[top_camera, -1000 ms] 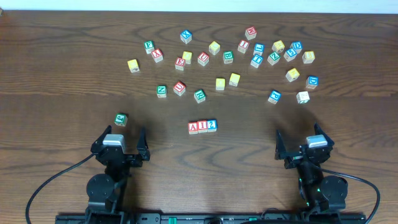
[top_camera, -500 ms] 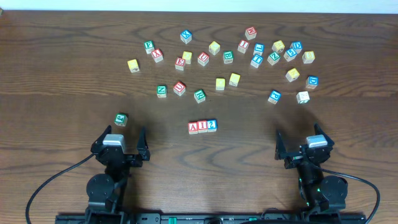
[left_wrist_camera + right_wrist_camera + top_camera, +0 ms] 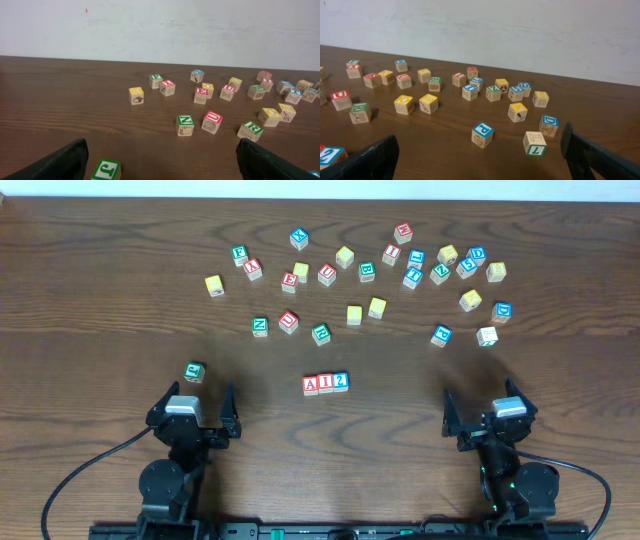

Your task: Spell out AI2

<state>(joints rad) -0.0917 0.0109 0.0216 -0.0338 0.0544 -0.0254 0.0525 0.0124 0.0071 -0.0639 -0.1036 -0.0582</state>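
Overhead: one A (image 3: 311, 385), one I (image 3: 326, 384), one 2 (image 3: 341, 382), touching abreast.

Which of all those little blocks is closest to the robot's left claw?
The green-topped cube, alone just ahead of the left gripper; the rest lie farther away.

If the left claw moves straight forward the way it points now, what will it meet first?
Probably no block at first; it would pass above the lone green-topped cube, which lies just ahead of the left claw, lower than the gap of its open jaws.
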